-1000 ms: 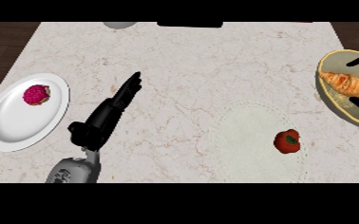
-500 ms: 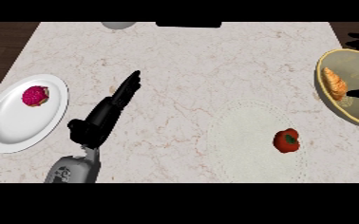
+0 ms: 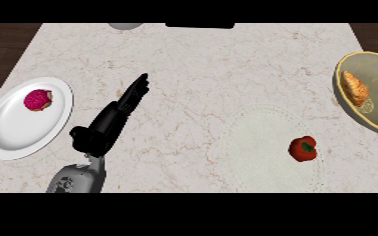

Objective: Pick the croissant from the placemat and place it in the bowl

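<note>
The croissant (image 3: 355, 87) lies inside the yellowish bowl (image 3: 342, 75) at the right edge of the head view. A pale round placemat (image 3: 258, 155) lies on the counter at lower right, with a red bell pepper (image 3: 303, 148) on its right side. My left hand (image 3: 111, 120) is at the lower left, its fingers straight and pointing up and to the right, holding nothing. It is far from the bowl and the placemat. My right hand does not show.
A white plate (image 3: 22, 130) with a pink-red piece of food (image 3: 38, 100) sits at the left edge. A grey round object (image 3: 125, 26) and a dark box (image 3: 199, 25) stand at the counter's far edge.
The croissant in the bowl has turned and appears steeper in view. The left hand has hardly moved.
</note>
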Action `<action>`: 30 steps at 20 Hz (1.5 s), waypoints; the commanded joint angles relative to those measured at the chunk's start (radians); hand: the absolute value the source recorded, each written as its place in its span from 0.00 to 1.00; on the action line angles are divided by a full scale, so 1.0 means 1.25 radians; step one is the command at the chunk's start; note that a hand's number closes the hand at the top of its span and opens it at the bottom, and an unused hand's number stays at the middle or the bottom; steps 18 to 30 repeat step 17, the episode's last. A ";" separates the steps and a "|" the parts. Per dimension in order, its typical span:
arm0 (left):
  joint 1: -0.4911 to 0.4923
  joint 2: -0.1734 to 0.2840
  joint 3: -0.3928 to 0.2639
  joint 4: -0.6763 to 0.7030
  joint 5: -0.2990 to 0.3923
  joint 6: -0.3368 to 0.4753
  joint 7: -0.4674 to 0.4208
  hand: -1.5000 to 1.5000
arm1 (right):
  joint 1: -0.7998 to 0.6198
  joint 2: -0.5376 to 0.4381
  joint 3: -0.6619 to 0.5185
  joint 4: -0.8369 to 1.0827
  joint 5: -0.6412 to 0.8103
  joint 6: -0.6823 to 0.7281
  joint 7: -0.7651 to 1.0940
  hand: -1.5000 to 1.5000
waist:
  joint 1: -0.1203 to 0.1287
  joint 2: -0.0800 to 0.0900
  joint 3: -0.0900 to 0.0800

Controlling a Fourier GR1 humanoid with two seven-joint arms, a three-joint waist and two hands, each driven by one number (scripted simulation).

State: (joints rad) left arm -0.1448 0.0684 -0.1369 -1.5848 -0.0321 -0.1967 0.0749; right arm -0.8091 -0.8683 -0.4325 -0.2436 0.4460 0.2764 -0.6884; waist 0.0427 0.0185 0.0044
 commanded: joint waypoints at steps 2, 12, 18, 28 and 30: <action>-0.019 -0.001 -0.001 -0.013 -0.002 0.001 0.018 0.50 | 0.012 -0.086 -0.076 0.074 -0.060 0.048 0.009 0.00 | 0.003 0.005 0.003; -0.015 -0.003 0.005 -0.005 0.003 -0.002 0.000 0.50 | 0.094 -0.195 -0.139 0.113 -0.114 0.143 -0.036 0.00 | 0.001 0.013 0.008; -0.017 -0.008 0.007 0.004 0.012 -0.006 -0.002 0.50 | 0.128 -0.189 -0.139 0.107 -0.116 0.185 -0.068 0.00 | -0.001 0.016 0.011; -0.017 -0.008 0.007 0.004 0.012 -0.006 -0.002 0.50 | 0.128 -0.189 -0.139 0.107 -0.116 0.185 -0.068 0.00 | -0.001 0.016 0.011; -0.017 -0.008 0.007 0.004 0.012 -0.006 -0.002 0.50 | 0.128 -0.189 -0.139 0.107 -0.116 0.185 -0.068 0.00 | -0.001 0.016 0.011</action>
